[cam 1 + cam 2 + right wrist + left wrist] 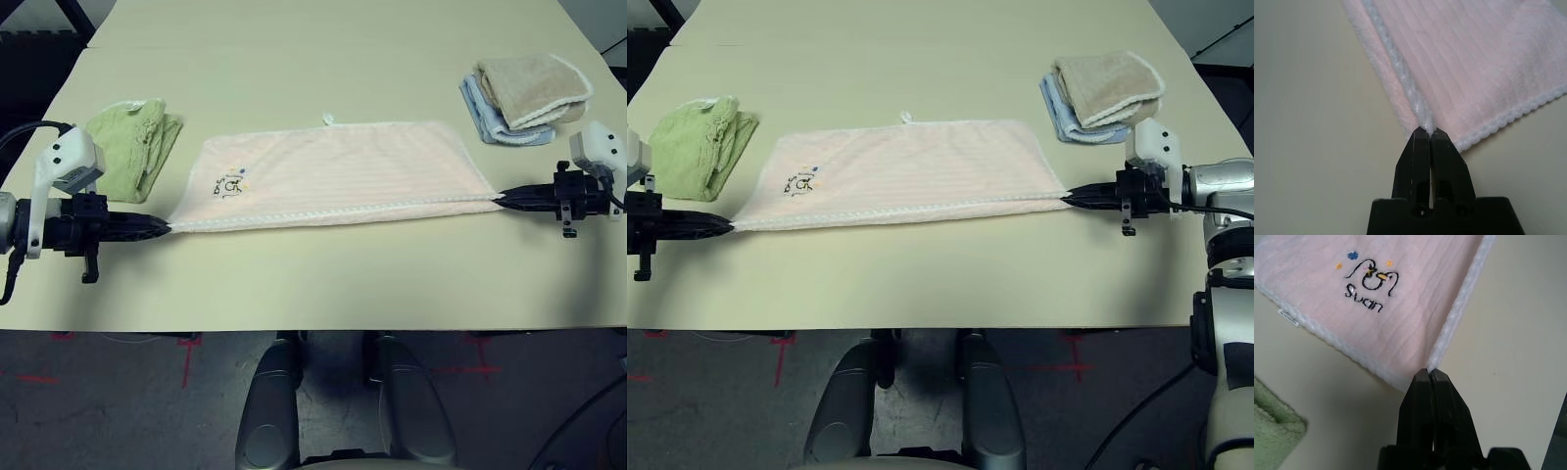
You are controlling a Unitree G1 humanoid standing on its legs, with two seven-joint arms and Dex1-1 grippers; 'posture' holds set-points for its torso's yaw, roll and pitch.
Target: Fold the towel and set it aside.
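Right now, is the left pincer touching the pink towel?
Touching. The left wrist view shows the left pincer shut on the towel's whitish corner edge.

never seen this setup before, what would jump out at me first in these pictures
The pale pink terry-cloth towel with a whitish stitched edge lies stretched across the middle of the beige table, pinched at its two near corners by the left hand and the right hand. A crumpled light green towel sits beside its left end, and a beige towel folded on a blue one lies beyond its right end.
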